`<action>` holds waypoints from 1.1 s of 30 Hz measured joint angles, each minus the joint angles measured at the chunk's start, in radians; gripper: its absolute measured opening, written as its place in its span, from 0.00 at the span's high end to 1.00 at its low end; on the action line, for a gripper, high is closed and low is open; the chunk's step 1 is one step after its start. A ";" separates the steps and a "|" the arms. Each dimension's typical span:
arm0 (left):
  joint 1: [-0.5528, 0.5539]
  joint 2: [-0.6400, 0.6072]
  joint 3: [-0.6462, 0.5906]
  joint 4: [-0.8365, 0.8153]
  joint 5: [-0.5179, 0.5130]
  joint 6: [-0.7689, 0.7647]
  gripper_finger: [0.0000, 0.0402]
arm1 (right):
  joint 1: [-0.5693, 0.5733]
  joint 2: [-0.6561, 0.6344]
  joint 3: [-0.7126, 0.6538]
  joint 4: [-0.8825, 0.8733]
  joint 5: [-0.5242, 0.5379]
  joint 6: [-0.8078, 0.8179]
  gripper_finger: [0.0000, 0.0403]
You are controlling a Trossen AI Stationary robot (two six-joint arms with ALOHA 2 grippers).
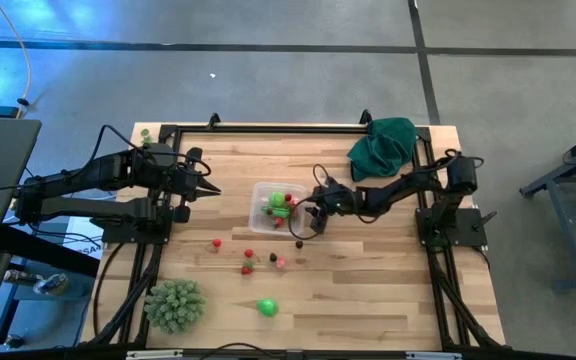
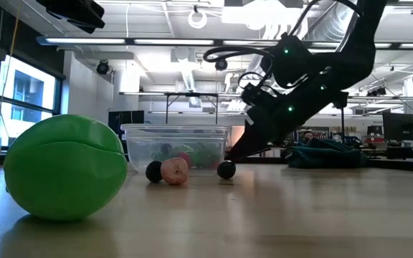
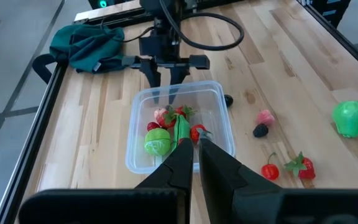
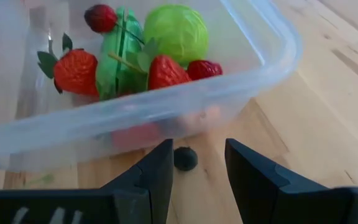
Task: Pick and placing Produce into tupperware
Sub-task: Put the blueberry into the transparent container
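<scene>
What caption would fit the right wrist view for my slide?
Right gripper, jaws open, lines up on a small dark berry lying beside the produce-filled tupperware.

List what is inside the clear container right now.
The tupperware holds strawberries, a round green cabbage-like piece, a green leafy piece and a dark red berry. Anything beneath them is covered.

Tupperware [image 1: 261, 190] part-filled, mid-table; loose produce toward the table's front edge.
Clear, rounded-corner container, upright, holding strawberries [image 4: 74, 70], a green leafy piece [image 4: 178, 30] and other red bits. Small dark berry [image 4: 185, 158] on the wood just beside its wall. Scattered red and pink pieces [image 1: 248, 258] lie farther front; green fruit [image 1: 267, 307] nearest the front edge.
</scene>
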 joint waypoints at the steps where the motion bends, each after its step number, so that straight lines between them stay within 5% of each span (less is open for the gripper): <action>1: 0.000 0.000 0.000 0.000 0.000 0.000 0.95 | 0.000 0.002 0.004 0.000 0.000 0.000 0.66; 33: 0.000 0.000 0.000 0.000 0.000 0.000 0.95 | 0.018 0.061 0.006 0.032 0.002 0.005 0.66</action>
